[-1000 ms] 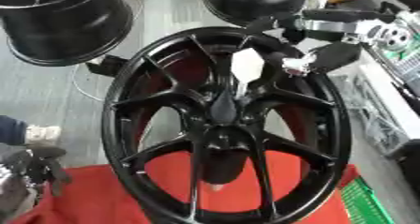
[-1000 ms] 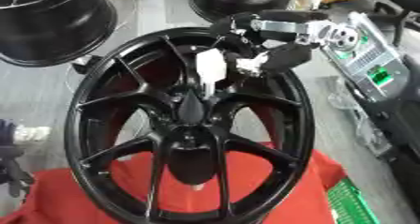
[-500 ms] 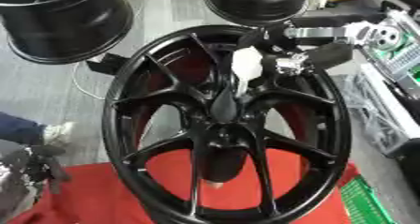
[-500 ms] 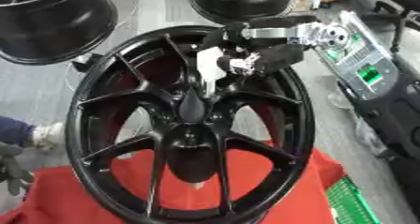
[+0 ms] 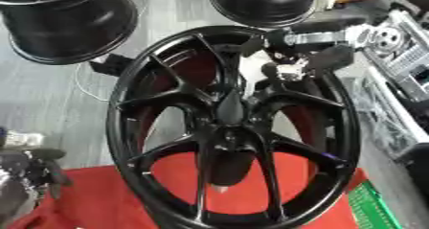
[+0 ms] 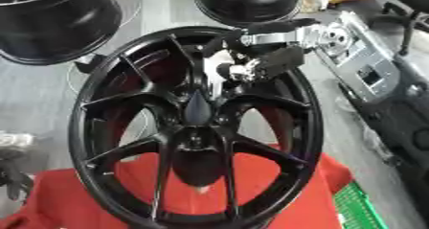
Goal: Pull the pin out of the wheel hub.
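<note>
The fingers [image 5: 285,70] of the right hand [image 5: 314,55] appear curled round the white pin [image 5: 250,72], whose long axis is directed down toward the wheel hub [image 5: 228,109].

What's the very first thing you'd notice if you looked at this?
A big shiny black wheel hub fills the middle, lying on a red cloth. Above its centre, the robot's right hand curls round a white pin. More black wheels sit along the far edge.
</note>
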